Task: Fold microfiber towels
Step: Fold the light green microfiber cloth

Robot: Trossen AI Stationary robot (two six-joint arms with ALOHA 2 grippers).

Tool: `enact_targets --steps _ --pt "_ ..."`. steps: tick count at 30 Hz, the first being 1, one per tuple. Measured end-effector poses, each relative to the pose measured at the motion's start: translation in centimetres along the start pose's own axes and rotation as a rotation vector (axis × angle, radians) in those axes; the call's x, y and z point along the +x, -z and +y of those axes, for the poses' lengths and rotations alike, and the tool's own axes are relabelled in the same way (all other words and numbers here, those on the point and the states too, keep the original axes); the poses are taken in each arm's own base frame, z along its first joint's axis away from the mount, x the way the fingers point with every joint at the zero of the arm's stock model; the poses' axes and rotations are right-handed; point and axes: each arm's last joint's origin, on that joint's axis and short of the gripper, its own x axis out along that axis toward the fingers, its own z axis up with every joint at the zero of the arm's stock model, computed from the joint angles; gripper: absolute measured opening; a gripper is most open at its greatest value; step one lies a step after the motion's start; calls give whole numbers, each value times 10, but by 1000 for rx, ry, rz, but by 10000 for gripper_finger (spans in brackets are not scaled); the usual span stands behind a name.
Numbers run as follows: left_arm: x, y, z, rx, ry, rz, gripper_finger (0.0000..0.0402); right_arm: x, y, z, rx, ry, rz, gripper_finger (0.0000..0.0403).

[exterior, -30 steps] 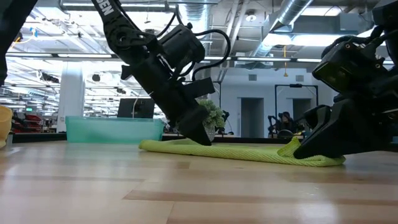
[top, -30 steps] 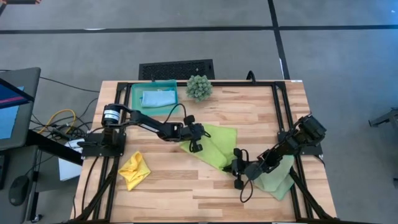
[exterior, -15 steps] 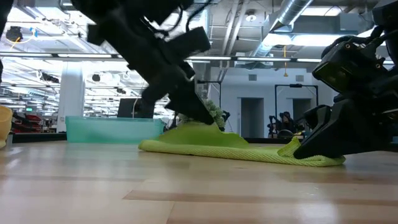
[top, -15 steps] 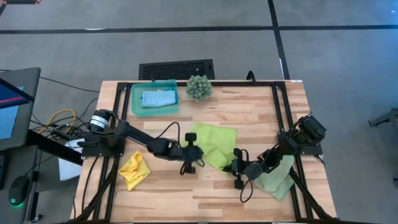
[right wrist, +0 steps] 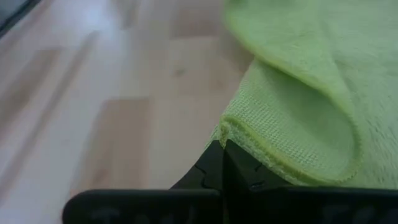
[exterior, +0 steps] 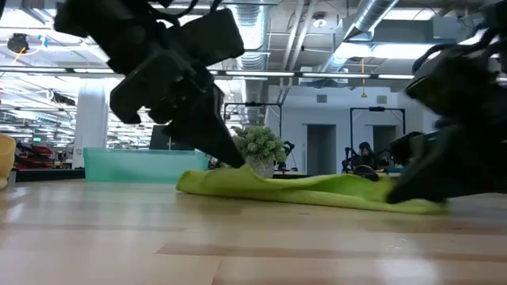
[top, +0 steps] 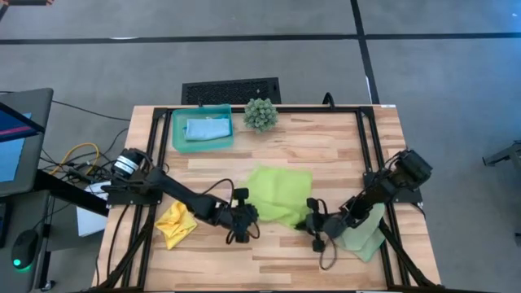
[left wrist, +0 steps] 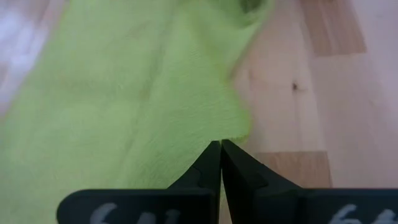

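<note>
Wooden table (top: 326,155), teal tray (top: 181,138) holding blue towel (top: 207,129), spiky plant (top: 260,115) beside it

A lime green towel (top: 278,194) lies mid-table, the left gripper (top: 245,221) at its near left corner and the right gripper (top: 316,224) at its near right. A yellow towel (top: 174,223) sits crumpled near left; a blue towel (top: 206,129) rests in the teal tray (top: 179,139) far left.
</note>
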Motion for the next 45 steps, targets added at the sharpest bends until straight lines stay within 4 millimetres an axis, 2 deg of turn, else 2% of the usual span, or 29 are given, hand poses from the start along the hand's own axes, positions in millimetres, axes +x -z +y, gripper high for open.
enact_targets --steps 4,9,13,19,25,31,36,40,45 --pt "-5 2 -9 4 -31 -13 0 -17 -2 10 -67 -71 55 16" --pt "-15 4 -20 18 -10 -18 0 -42 -15 17 -100 -107 61 10" --pt "-25 4 -30 28 13 -39 0 -61 -30 23 -81 -160 -9 15" --pt "-68 -8 -43 52 -5 -162 0 -84 -55 28 -79 -224 -140 13" --pt "-120 -22 -44 52 -87 -321 0 -103 -86 32 -154 -253 -276 14" --pt "-165 -37 -22 -80 -195 -458 0 -134 -124 27 -168 -229 -349 13" --pt "-189 -47 3 -145 -237 -522 0 -166 -157 7 -27 -141 -398 13" --pt "-185 -54 36 -174 -228 -484 0 -180 -166 -19 -21 -40 -372 13" --pt "-162 -60 86 -164 -321 -383 0 -171 -159 -61 6 197 -217 12"
